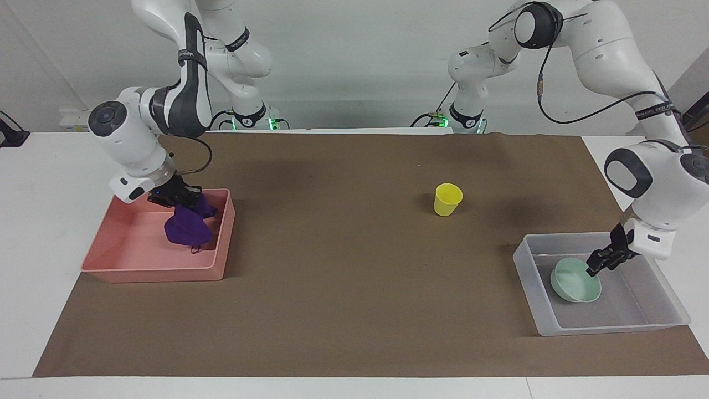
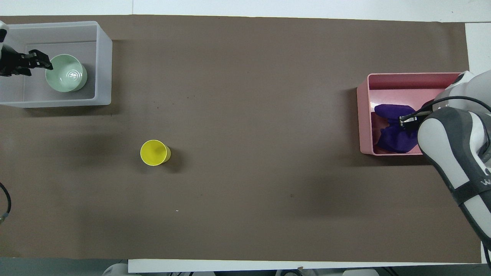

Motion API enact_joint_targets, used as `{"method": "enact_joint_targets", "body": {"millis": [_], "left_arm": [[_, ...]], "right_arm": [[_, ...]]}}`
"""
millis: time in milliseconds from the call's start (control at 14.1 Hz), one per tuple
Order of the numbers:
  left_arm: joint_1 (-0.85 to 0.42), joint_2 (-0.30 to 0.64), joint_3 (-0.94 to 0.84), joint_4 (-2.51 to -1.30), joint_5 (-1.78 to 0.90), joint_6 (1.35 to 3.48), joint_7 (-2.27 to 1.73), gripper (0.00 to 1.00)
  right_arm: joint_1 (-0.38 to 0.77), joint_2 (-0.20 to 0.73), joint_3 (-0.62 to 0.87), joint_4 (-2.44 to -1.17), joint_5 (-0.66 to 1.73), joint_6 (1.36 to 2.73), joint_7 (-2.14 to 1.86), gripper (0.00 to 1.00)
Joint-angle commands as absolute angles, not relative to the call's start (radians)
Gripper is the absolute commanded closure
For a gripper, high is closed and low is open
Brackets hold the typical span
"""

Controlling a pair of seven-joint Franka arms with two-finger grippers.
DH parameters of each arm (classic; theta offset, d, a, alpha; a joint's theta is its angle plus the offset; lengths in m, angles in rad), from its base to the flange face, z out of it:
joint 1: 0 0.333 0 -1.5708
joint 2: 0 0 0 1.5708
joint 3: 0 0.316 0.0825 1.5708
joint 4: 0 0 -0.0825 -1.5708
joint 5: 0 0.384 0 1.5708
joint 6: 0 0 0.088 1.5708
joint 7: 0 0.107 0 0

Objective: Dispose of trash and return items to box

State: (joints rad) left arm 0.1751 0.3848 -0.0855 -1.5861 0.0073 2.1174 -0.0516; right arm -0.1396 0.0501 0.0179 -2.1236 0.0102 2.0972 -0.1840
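My right gripper [image 1: 178,200] is shut on the purple cloth [image 1: 187,230] and holds it low inside the pink tray [image 1: 155,274]; the cloth hangs down toward the tray's base. In the overhead view the cloth [image 2: 391,134] lies under the right gripper [image 2: 406,120]. The mint-green bowl [image 1: 575,281] sits upright in the clear-grey tray [image 1: 609,327]. My left gripper [image 1: 597,267] is open at the bowl's rim, also in the overhead view [image 2: 44,61]. The yellow cup [image 1: 447,199] stands upright on the brown mat, nearer to the robots than the clear tray. The tray's white label is hidden.
The brown mat [image 1: 343,288] covers the table between the two trays. The pink tray [image 2: 364,115] is at the right arm's end, the clear tray [image 2: 103,57] at the left arm's end. The cup [image 2: 154,152] stands alone on the mat.
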Motion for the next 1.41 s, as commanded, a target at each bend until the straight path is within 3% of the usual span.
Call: {"method": "enact_joint_targets", "body": {"millis": [0, 141, 283, 566, 778, 848, 919, 990, 1061, 1343], "left_arm": [[0.114, 0.223, -0.078, -1.626, 0.025, 1.921, -0.083, 0.04], [0.033, 0.114, -0.078, -1.757, 0.026, 1.798, -0.200, 0.03], [-0.081, 0.004, -0.078, -1.969, 0.025, 1.827, -0.280, 0.03], [-0.251, -0.121, -0.084, -2.271, 0.023, 2.046, -0.490, 0.03], [-0.320, -0.126, -0.084, -2.348, 0.021, 2.115, -0.571, 0.04], [-0.331, -0.123, -0.084, -2.379, 0.018, 2.164, -0.603, 0.28], [-0.343, -0.123, -0.084, -2.405, 0.018, 2.210, -0.650, 0.83], [-0.344, -0.118, -0.084, -2.413, 0.018, 2.242, -0.655, 0.94], [-0.344, -0.115, -0.083, -2.414, 0.018, 2.258, -0.653, 0.99], [-0.342, -0.114, -0.084, -2.413, 0.018, 2.263, -0.653, 1.00]], "right_arm": [[-0.150, 0.044, 0.029, -2.146, 0.000, 2.125, -0.201, 0.58], [-0.147, 0.048, 0.029, -2.131, 0.000, 2.118, -0.201, 0.28], [-0.140, 0.045, 0.032, -2.070, 0.000, 2.054, -0.201, 0.10], [-0.101, 0.031, 0.044, -1.950, 0.018, 1.896, -0.192, 0.05], [-0.066, 0.021, 0.046, -1.863, 0.018, 1.778, -0.172, 0.04], [-0.066, 0.023, 0.049, -1.820, 0.018, 1.725, -0.172, 0.04], [-0.064, 0.021, 0.049, -1.784, 0.018, 1.676, -0.170, 0.03], [-0.064, 0.020, 0.049, -1.752, 0.017, 1.631, -0.166, 0.03], [-0.060, 0.014, 0.049, -1.721, 0.017, 1.587, -0.166, 0.03], [-0.061, -0.029, 0.049, -1.669, 0.014, 1.453, -0.166, 0.01]]}}
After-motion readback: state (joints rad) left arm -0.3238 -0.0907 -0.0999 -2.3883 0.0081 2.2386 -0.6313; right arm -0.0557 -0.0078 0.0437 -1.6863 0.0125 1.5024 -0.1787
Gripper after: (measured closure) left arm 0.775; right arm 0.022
